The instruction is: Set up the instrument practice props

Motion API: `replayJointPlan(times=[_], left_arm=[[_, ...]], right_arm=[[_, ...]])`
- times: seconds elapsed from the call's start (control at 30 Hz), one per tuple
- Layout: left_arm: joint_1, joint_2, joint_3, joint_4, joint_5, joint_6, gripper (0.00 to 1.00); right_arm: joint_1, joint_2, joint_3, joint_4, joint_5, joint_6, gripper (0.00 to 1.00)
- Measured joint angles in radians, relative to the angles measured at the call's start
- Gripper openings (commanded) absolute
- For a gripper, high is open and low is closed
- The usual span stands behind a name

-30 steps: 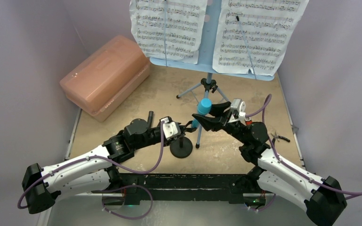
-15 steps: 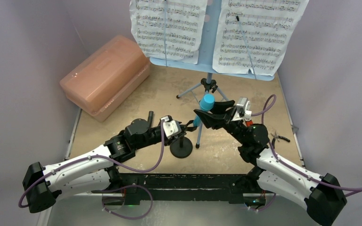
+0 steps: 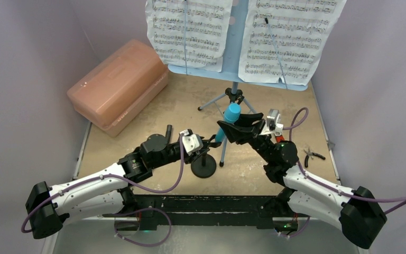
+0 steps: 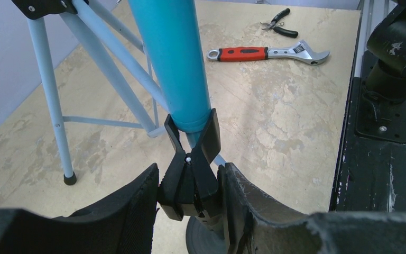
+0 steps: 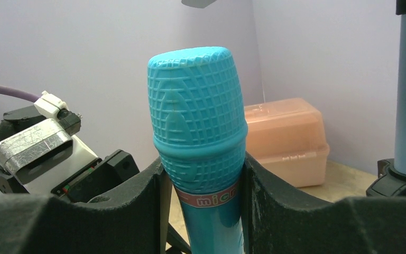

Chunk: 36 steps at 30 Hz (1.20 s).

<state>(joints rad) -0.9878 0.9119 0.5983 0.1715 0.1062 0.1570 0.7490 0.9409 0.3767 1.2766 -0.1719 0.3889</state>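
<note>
Left wrist: left gripper (image 4: pixel 190 185) is clamped on the mic stand clip (image 4: pixel 189 156), with the microphone (image 4: pixel 172 58) tail seated in its fork. Right gripper (image 5: pixel 203 180) is clamped just under the mic head. Push straight down the clip axis, no tilt, left arm bracing.

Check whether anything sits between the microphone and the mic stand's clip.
Nothing visible does. The microphone already has its lower end in the fork of the clip, which the left gripper clamps. The right gripper holds the microphone just below its head.
</note>
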Motion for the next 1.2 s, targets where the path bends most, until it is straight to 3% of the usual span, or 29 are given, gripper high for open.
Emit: replayJointPlan(times=[0.63, 0.67, 0.77, 0.9, 1.0, 1.2], left_arm=[[-0.004, 0.008, -0.024, 0.072, -0.009, -0.037, 0.0], [-0.004, 0.008, -0.024, 0.072, -0.011, -0.039, 0.04], [-0.004, 0.005, -0.026, 0.071, -0.019, -0.047, 0.29], [-0.005, -0.002, -0.029, 0.07, -0.033, -0.066, 0.58], [-0.005, -0.002, -0.029, 0.069, -0.07, -0.075, 0.69], [-0.003, -0.003, -0.029, 0.069, -0.122, -0.11, 0.79]], right_arm=[[0.032, 0.048, -0.006, 0.079, 0.002, 0.007, 0.0], [0.032, 0.046, -0.005, 0.074, 0.002, 0.005, 0.0], [0.037, 0.036, 0.002, 0.047, -0.002, -0.007, 0.0], [0.042, 0.029, 0.026, -0.014, -0.003, -0.016, 0.13], [0.054, 0.025, 0.039, -0.051, -0.012, -0.008, 0.3], [0.068, 0.018, 0.056, -0.099, -0.028, 0.001, 0.55]])
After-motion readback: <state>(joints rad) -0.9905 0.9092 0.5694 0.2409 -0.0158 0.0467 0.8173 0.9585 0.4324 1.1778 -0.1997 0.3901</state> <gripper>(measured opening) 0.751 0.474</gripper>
